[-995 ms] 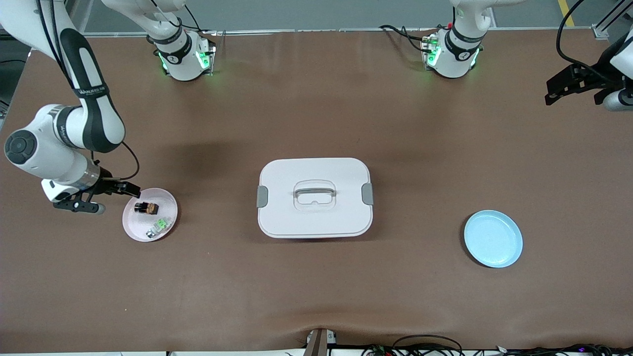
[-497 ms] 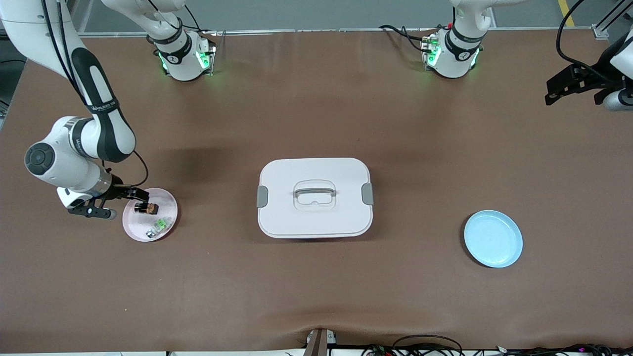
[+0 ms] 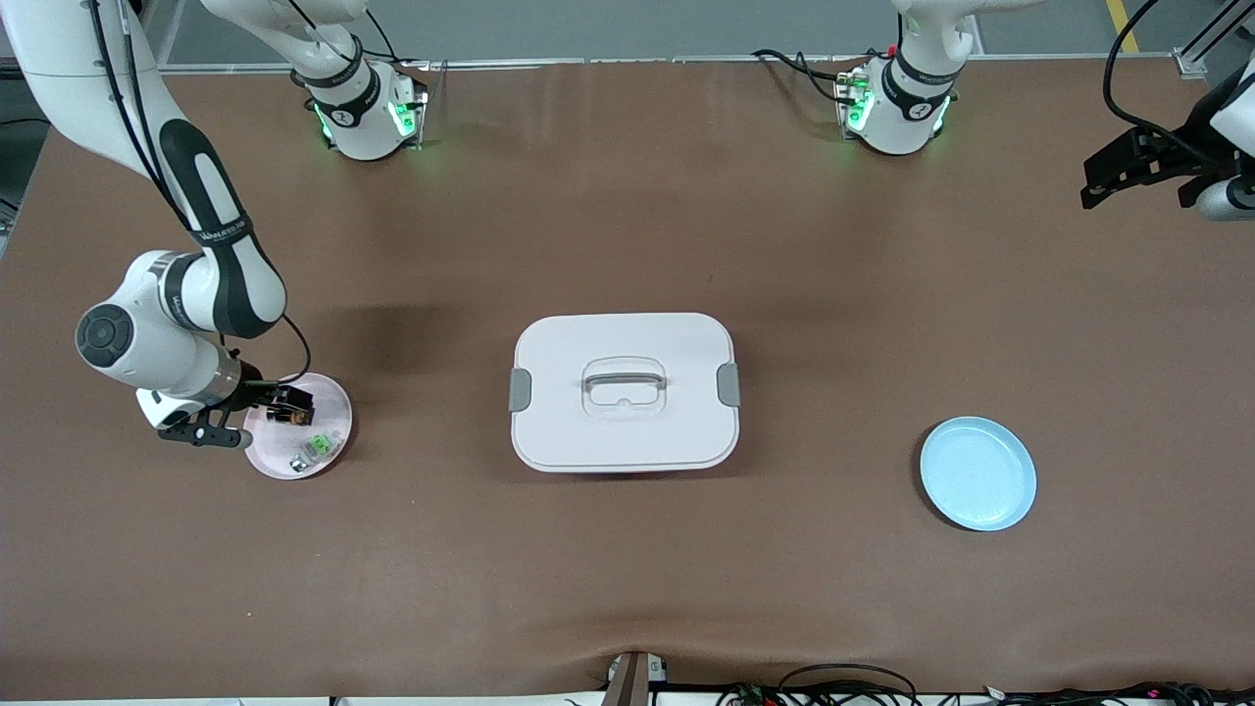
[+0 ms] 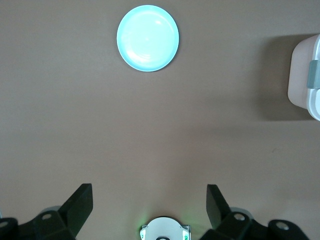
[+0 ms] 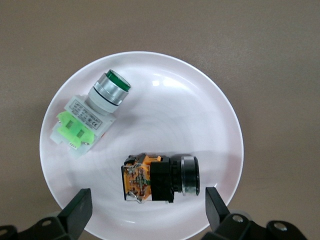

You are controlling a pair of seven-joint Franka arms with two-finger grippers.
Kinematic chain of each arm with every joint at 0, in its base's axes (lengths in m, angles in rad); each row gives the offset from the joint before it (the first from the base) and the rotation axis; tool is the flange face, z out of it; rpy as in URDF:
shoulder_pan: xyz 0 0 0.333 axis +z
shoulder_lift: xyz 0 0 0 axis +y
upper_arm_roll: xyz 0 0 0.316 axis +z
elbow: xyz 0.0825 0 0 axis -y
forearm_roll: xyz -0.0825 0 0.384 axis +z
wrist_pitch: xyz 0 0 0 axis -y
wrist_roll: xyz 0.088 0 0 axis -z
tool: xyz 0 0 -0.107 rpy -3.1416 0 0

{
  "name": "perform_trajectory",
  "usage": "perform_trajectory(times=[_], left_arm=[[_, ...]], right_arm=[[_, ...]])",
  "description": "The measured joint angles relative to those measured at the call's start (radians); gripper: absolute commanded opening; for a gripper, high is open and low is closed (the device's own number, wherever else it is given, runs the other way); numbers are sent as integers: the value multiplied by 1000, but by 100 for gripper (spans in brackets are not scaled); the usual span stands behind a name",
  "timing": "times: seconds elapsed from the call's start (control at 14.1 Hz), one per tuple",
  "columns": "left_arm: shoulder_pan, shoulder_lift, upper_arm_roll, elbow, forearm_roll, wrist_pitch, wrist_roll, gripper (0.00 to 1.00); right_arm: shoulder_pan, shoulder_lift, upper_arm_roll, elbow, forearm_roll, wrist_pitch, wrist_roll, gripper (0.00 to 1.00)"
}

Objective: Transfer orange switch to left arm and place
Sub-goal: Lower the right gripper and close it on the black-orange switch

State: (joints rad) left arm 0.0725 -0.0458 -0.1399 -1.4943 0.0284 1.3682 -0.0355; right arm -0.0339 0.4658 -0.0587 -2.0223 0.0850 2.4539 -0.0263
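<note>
The orange switch (image 5: 160, 178), a dark block with an orange-brown end, lies on its side on the pink plate (image 5: 200, 115). In the front view it (image 3: 293, 417) is partly covered by my right gripper (image 3: 285, 401). The right gripper (image 5: 147, 200) hangs open just above the switch, with one finger on each side and not touching it. The white box (image 3: 625, 392) with a grey handle stands in the middle of the table. My left gripper (image 3: 1137, 169) waits open and empty in the air at the left arm's end of the table; its own view (image 4: 149, 197) shows bare table and the white base of a robot arm between the fingers.
A green-and-white component (image 5: 92, 115) with a silver end lies on the same pink plate (image 3: 328, 412), nearer to the front camera than the switch. An empty blue plate (image 3: 978, 474) sits toward the left arm's end and also shows in the left wrist view (image 4: 147, 38). The box's corner (image 4: 306, 75) shows there too.
My right gripper has come down over the pink plate, and now stands above the orange switch. The left arm has not moved.
</note>
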Motion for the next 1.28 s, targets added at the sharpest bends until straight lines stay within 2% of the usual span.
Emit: perform_trajectory(times=[1.28], left_arm=[[0, 1, 0, -2, 0, 0, 0, 100]], right_arm=[[-6, 71, -3, 16, 1, 69, -19, 100]])
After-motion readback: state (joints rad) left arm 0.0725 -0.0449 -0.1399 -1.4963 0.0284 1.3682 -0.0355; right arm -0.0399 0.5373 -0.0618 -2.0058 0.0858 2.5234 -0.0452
